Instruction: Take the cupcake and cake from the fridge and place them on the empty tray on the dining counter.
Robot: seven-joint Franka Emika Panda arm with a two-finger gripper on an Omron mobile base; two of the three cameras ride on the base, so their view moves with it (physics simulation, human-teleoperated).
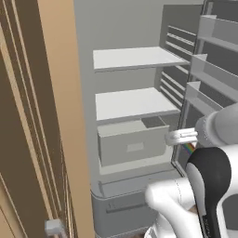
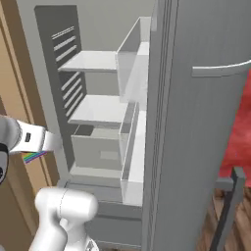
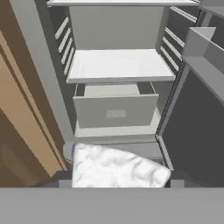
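Observation:
The fridge (image 1: 135, 104) (image 2: 98, 110) (image 3: 118, 65) stands open in front of me, with bare white shelves and a grey drawer (image 3: 116, 111) pulled partly out. My gripper (image 3: 118, 179) is shut on the cake (image 3: 116, 168), whose white top lies between the two dark fingertips (image 3: 61, 178) in the hand view. The cake's coloured layers (image 1: 188, 148) (image 2: 32, 157) show just under the hand in both base views. The gripper (image 1: 186, 143) (image 2: 35, 149) hangs in front of the fridge, level with the drawer and outside the shelves. The cupcake, the tray and the dining counter are out of view.
The open fridge door (image 1: 209, 69) (image 2: 196, 122) (image 3: 197, 109) with its bins stands close on the right. A tall brown wooden panel (image 1: 46, 116) (image 3: 22, 109) borders the fridge on the left. A red wall (image 2: 240, 127) shows beyond the door.

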